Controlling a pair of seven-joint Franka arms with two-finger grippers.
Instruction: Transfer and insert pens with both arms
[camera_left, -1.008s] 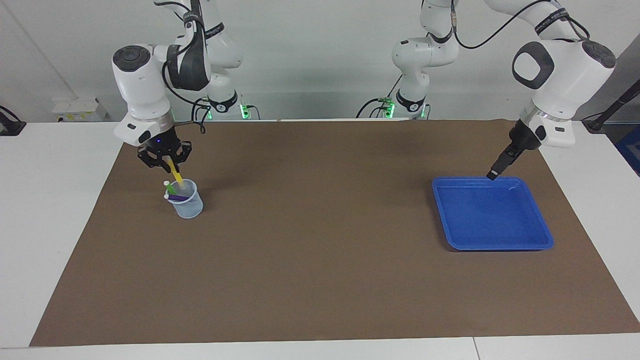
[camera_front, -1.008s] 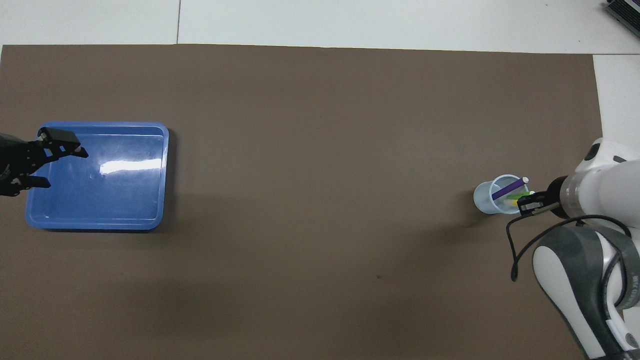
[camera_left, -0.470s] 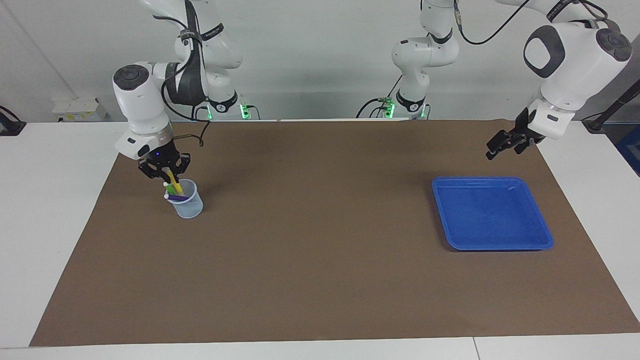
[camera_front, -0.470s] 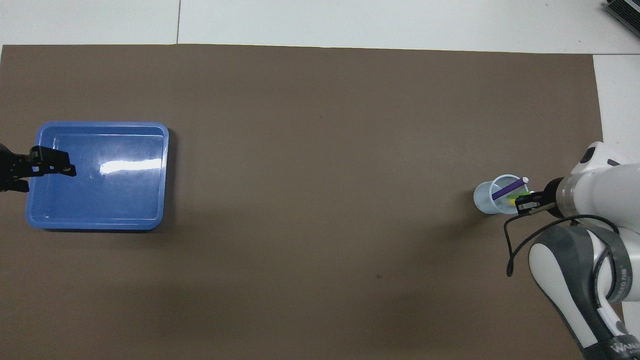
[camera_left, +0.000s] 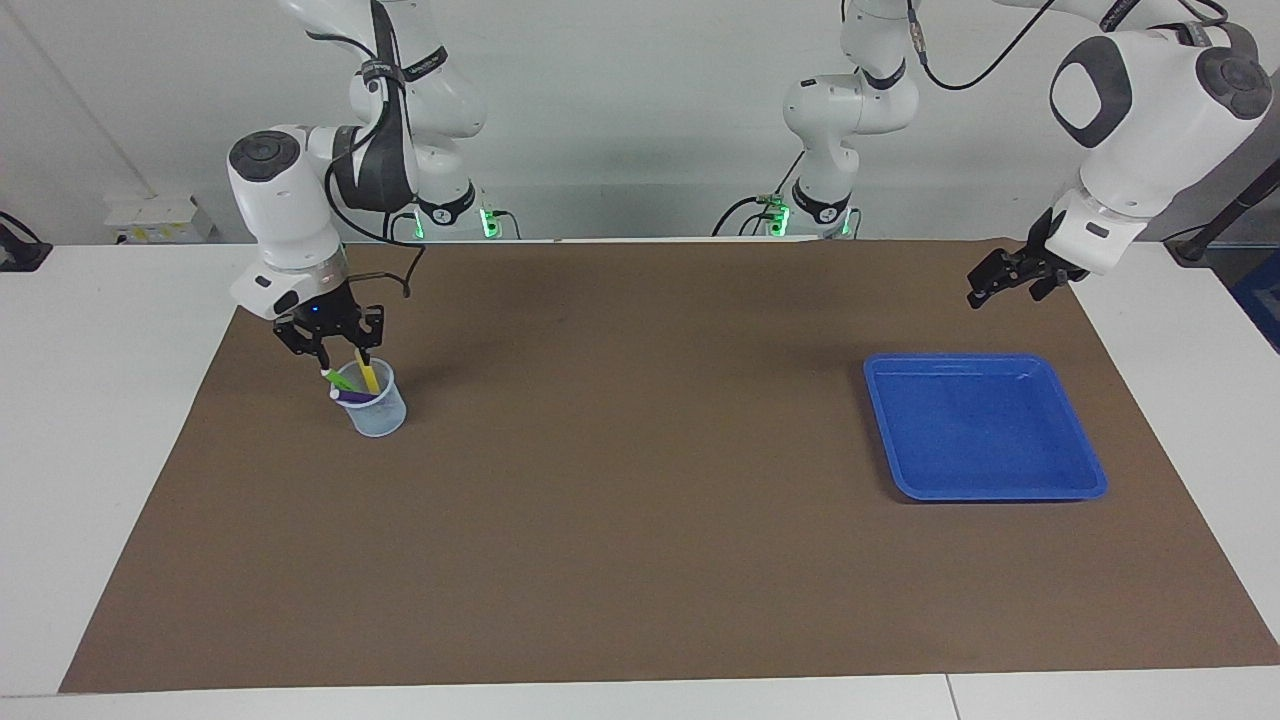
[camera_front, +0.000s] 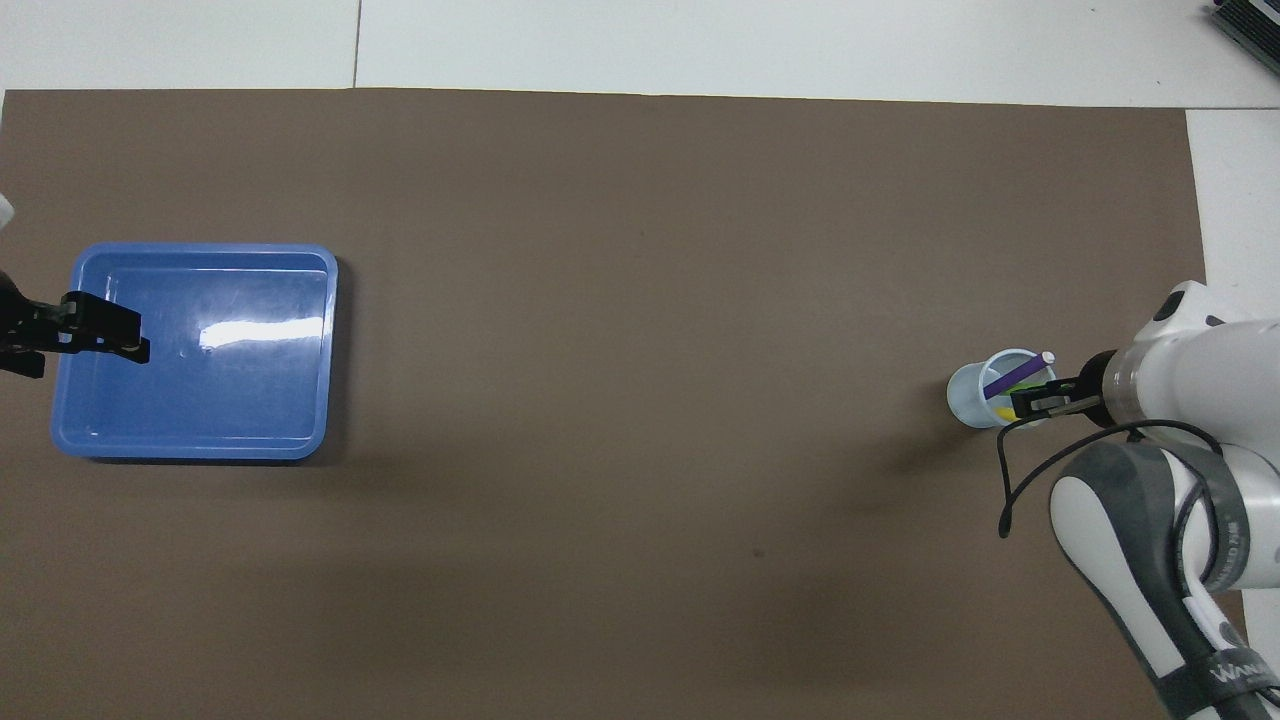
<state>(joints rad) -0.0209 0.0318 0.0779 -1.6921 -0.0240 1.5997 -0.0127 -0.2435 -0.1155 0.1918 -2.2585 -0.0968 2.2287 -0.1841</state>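
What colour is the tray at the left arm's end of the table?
The tray is bright blue, shown best in the overhead view.

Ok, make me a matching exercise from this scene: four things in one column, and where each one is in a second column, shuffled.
Things:
1. purple pen
2. blue tray
3. right gripper
4. left gripper

Places:
A. raised over the tray's edge
B. leaning in the light blue cup
C. flat on the brown mat
D. just above the cup

Pairs: 1-B, 2-C, 3-D, 4-A
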